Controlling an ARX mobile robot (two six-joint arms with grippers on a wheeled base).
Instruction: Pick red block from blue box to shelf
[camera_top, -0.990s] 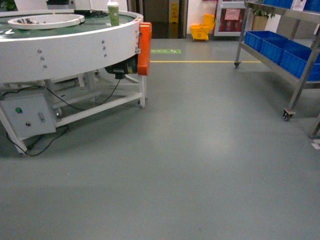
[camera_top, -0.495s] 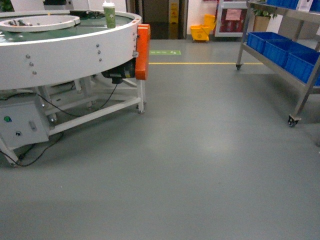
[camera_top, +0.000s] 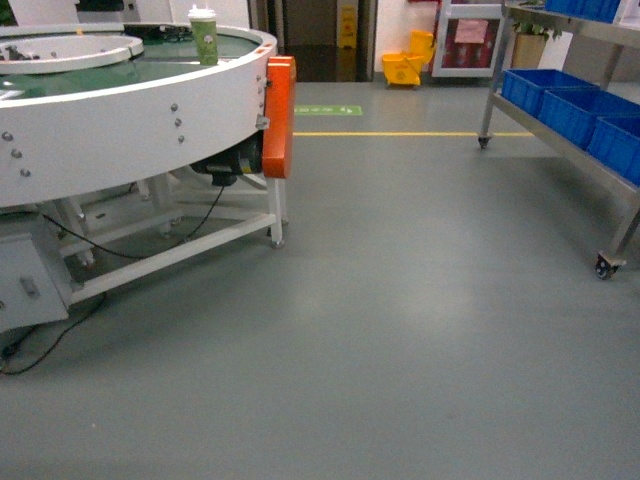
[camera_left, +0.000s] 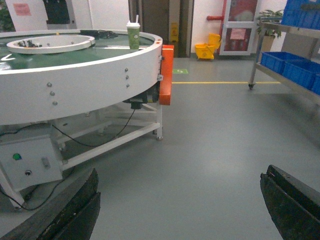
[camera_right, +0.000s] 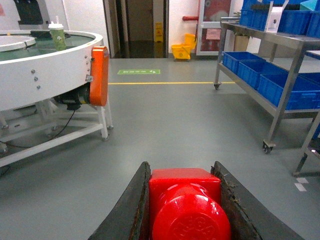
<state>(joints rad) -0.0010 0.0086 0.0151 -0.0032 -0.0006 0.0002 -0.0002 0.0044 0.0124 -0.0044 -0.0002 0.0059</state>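
**Red block clamped in the right pincer, shelf off to the right**

The right pincer (camera_right: 185, 210) is closed on one red block (camera_right: 186, 205); its two dark fingers (camera_right: 131, 210) press against the block's left and right sides, and the single round stud faces the wrist camera. The left pincer (camera_left: 182, 205) is spread wide with nothing between its two black fingers (camera_left: 70, 210), only bare grey floor (camera_top: 400, 330).

The shelf (camera_right: 287, 75) stands to the right, a stainless-steel rack on castor wheels. In the right wrist view its lower tier carries at least three dark blue crates (camera_right: 287, 90), and more blue crates sit on the tier above, too crowded to count. The head view shows three of the lower crates (camera_top: 575, 105) and two castors.

To the left stands one large round white conveyor counter (camera_top: 130, 110) with a green top and a white inner ring. One green cup (camera_top: 203, 35) with a white lid stands on it. One orange guard plate (camera_top: 278, 115) is fixed to its rim, with a black motor just beside it underneath and a grey control box lower left.

Farther back, one yellow line (camera_top: 400, 133) crosses the floor, one green floor marking lies beyond it, and one yellow mop bucket (camera_top: 405, 66) stands by the doorway
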